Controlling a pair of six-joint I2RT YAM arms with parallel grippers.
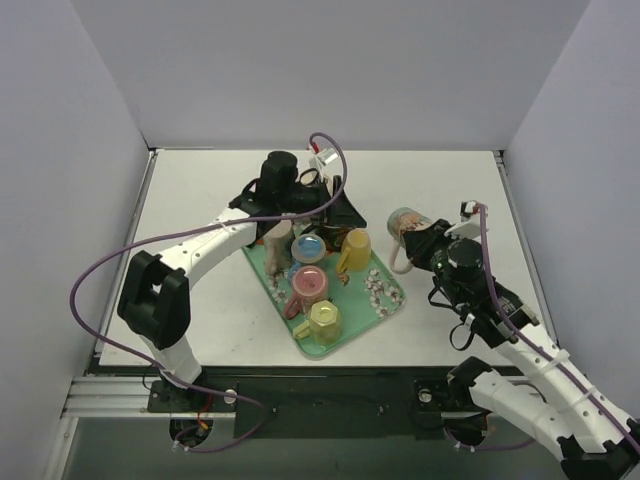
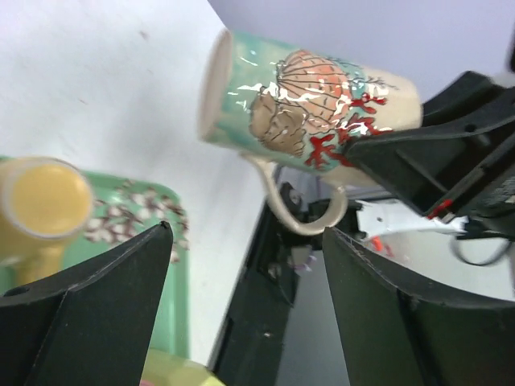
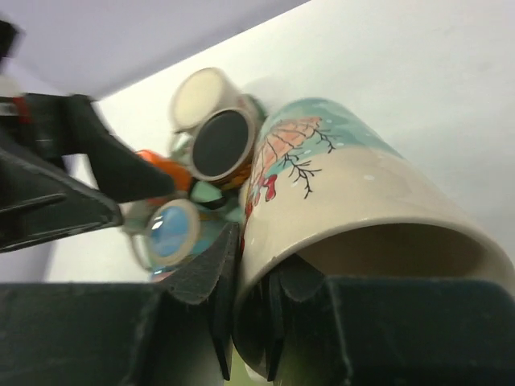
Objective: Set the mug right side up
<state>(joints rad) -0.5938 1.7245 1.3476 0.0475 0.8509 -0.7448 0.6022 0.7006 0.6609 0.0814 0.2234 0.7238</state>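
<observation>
Right gripper (image 3: 251, 273) clamps mug (image 1: 404, 221) rim, centre-right of top view; left gripper (image 2: 245, 241) gapes empty. We risk mug slipping from thin rim pinch during turn.

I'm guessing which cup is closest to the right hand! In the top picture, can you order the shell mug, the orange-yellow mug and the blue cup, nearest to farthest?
1. The shell mug: pinched in the right hand, right of the tray.
2. The orange-yellow mug: on the tray's right side.
3. The blue cup: farther left on the tray.
</observation>
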